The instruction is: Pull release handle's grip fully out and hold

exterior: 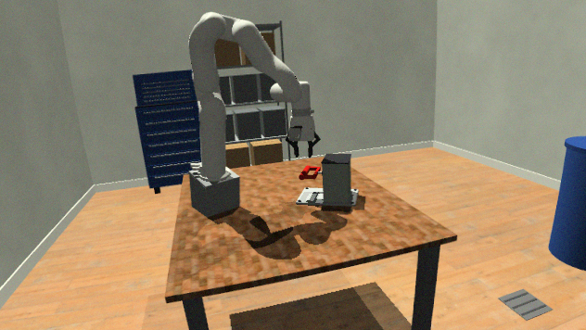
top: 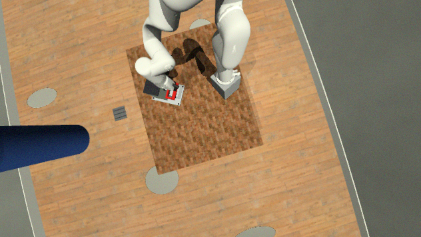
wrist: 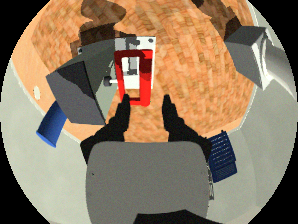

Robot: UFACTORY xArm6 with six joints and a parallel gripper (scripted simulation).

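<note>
- the red grip (exterior: 310,172) sits above the table (exterior: 371,232), sticking out from the dark housing (exterior: 337,178) on the side facing the shelves; it looks fully retracted.
- the end effector (exterior: 302,148) hangs above the grip, well clear, about half open and holding nothing.
- the grip looks rigid, a hard, smooth bar, so likely slippery under a light pinch.
- the spring will pull back harder with travel; a firm squeeze seems needed.
- best hold: mid-bar (wrist: 135,100), fingers straddling the level crosspiece, away from the side rails.

Table (exterior: 260,250): arm base (exterior: 229,196), housing plate (exterior: 303,196).
</note>
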